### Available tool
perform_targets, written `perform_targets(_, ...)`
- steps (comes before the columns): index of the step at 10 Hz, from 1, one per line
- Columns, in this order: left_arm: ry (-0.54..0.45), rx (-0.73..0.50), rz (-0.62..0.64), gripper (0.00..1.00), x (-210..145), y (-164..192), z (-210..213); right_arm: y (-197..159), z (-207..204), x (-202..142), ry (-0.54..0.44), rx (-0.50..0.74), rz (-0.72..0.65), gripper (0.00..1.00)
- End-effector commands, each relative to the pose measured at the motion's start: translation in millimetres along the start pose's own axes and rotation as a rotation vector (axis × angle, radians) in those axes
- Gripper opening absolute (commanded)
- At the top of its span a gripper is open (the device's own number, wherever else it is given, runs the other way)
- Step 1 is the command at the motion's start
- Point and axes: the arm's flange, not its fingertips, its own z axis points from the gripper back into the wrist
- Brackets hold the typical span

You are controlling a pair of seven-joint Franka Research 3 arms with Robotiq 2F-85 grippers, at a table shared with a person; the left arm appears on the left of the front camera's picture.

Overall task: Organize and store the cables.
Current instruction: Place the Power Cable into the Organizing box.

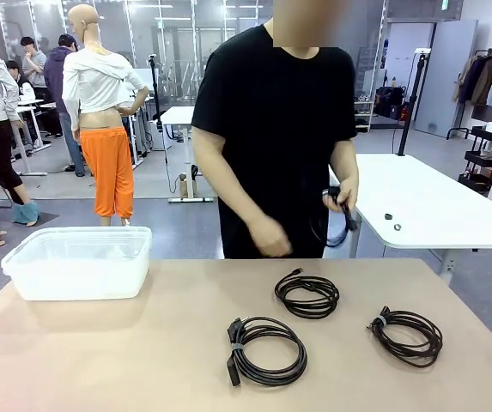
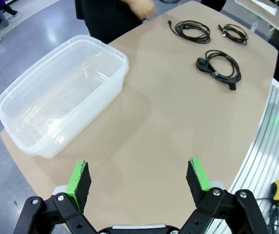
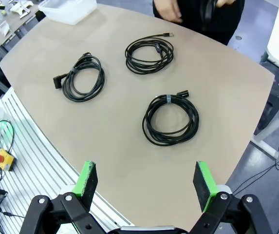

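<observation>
Left wrist view: your left claw [image 2: 138, 170] gapes empty above the table [image 2: 154, 122], and the clear tub [image 2: 42, 68] beyond it is bare. Your right claw [image 3: 145, 174], equally wide, overlooks three coiled cables [image 3: 171, 119] lying loose. The person's hand [image 1: 342, 196] holds a fourth. Nothing's stored yet; all four remain.

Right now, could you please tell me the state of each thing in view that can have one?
Clear plastic bin: open-topped, empty.
Thick cable with plug ends: coiled, tied, lying on the table.
Middle cable: coiled, on the table.
Right cable: coiled, tied, on the table.
Fourth cable: held in the person's hand, off the table.
Left gripper: open, empty.
Right gripper: open, empty.
</observation>
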Motion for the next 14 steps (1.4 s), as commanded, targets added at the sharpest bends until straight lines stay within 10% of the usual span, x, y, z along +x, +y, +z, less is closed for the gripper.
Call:
perform_targets(1, 0.000, 0.000, 0.000, 1.00, 0, 0, 0, 0, 2, 0, -0.005, 0.006, 0.018, 1.00)
perform_targets(14, 0.412, 0.056, 0.003, 1.00, 156, -327, -293, 0, 2, 0, -0.005, 0.006, 0.018, 1.00)
